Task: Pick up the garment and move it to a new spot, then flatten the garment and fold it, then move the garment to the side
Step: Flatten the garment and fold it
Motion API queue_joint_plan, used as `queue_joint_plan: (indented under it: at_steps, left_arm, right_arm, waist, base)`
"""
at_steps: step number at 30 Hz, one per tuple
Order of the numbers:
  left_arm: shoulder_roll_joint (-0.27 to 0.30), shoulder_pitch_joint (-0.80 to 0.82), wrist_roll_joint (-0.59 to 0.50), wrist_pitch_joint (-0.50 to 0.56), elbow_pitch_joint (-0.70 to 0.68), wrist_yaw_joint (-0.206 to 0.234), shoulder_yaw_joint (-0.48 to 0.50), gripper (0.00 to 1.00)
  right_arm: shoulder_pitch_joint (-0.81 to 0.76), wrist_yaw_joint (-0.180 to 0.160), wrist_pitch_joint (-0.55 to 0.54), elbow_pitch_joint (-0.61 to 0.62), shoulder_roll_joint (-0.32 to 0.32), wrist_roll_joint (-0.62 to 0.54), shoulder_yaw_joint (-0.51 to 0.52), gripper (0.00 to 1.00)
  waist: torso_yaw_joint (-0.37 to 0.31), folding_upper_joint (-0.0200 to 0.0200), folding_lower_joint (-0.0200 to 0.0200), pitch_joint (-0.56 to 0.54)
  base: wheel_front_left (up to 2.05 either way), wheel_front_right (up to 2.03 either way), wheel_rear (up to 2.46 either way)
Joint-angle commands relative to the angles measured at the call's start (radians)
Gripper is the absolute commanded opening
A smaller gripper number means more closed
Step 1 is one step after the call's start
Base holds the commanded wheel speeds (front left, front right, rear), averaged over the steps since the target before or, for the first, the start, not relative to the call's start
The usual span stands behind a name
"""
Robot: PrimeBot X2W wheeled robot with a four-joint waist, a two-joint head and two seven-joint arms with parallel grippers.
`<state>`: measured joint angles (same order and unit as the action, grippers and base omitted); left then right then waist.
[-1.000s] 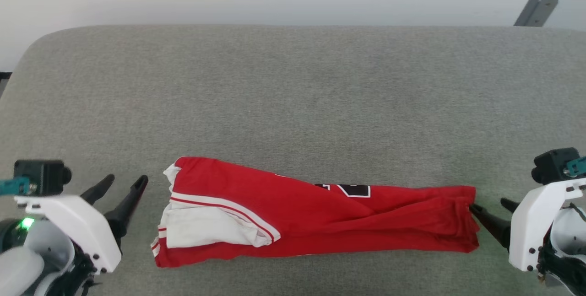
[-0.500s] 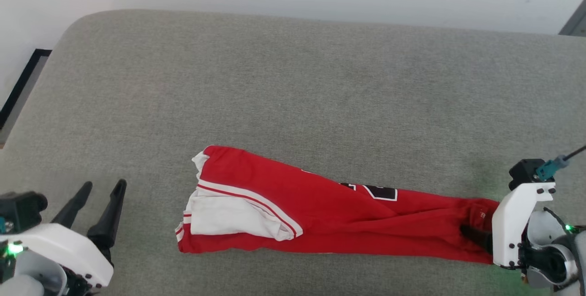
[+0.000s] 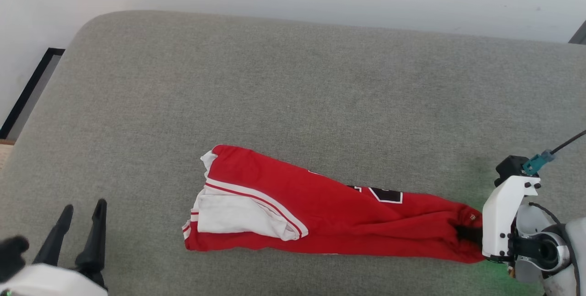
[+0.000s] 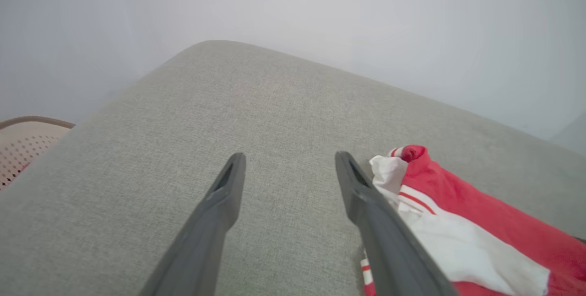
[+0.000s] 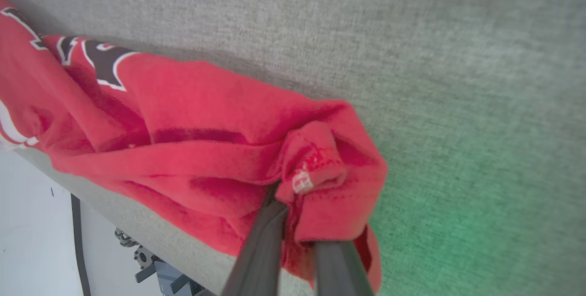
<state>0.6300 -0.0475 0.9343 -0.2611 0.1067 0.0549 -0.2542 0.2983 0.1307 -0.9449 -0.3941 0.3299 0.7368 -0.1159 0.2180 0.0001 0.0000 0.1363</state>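
**Right pincer's on the shirt hem, left one's got nothing**

Quick rundown of where you're at. Your right pincer (image 3: 463, 233) is pinched down on the shirt (image 3: 320, 209), at the red end nearest that pincer. In the right wrist view its two fingers run close together with a bunched fold of cloth caught between them. A small white tag (image 5: 302, 181) sits just past the fingertips.

From that grip the shirt stretches away as a long folded strip, lying on the grey surface (image 3: 274, 81) and reaching toward your left pincer (image 3: 84, 205). The black, white-edged lettering (image 3: 387, 194) peeks out along the strip's far edge, not far from the right pincer. The white sleeve (image 3: 233, 218) with its striped trim is at the opposite end, the one closer to the left pincer.

Your left pincer is spread wide with nothing in it, and it's clear of the shirt. In the left wrist view the sleeve end shows just past the finger on that view's right, and the fingertips point out over bare surface.

There's also a green glow on the surface right beside the right pincer.
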Motion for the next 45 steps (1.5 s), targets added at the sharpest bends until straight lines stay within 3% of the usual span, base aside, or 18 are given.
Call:
queue_joint_plan:
  at_steps: [1,6,11,22,28,36,40,45]
  left_arm:
    - [-0.027,-0.022,-0.028,-0.005,0.002,-0.027,0.031,1.00]
    - [-0.120,-0.073,-0.110,-0.005,0.035,-0.103,0.136,1.00]
    - [-0.190,-0.094,-0.161,-0.005,0.049,-0.147,0.214,1.00]
    - [-0.259,-0.103,-0.212,-0.005,0.064,-0.179,0.278,1.00]
    - [-0.272,-0.113,-0.220,-0.005,0.073,-0.186,0.290,1.00]
    - [-0.282,-0.137,-0.221,-0.005,0.068,-0.186,0.286,1.00]
    - [-0.277,-0.143,-0.213,-0.005,0.065,-0.186,0.270,1.00]
    - [-0.272,-0.131,-0.192,-0.005,0.068,-0.186,0.247,1.00]
  right_arm:
    - [-0.003,0.000,-0.001,-0.007,-0.013,0.015,-0.009,0.00]
    - [-0.009,0.000,0.018,0.017,0.030,0.039,0.018,0.00]
    - [-0.022,0.000,0.033,0.011,0.085,0.030,0.079,0.00]
    - [0.001,0.000,0.032,-0.052,0.200,-0.061,0.230,0.00]
    - [0.007,0.000,-0.013,0.011,0.182,-0.037,0.223,0.00]
    - [-0.093,0.000,-0.113,0.316,0.087,0.001,0.152,0.00]
    - [-0.119,0.000,-0.132,0.421,0.034,-0.006,0.075,0.00]
    - [-0.087,0.000,-0.116,0.439,-0.025,-0.005,-0.042,0.00]
  waist:
    - [-0.003,-0.0001,0.0000,-0.003]
    - [-0.012,-0.0001,0.0000,-0.012]
    - [-0.023,-0.0001,0.0000,-0.020]
    - [-0.049,-0.0001,0.0000,-0.018]
    - [-0.064,-0.0001,0.0000,-0.026]
    - [-0.050,-0.0001,0.0000,-0.057]
    - [-0.027,-0.0001,0.0000,-0.067]
    - [0.011,-0.0001,0.0000,-0.072]
  base:
    - [0.00,0.00,0.00]
    - [0.00,0.00,0.00]
    - [0.00,0.00,0.00]
    - [0.00,0.00,0.00]
    - [0.00,0.00,0.00]
    - [0.00,0.00,0.00]
    - [0.00,0.00,0.00]
    - [0.00,0.00,0.00]
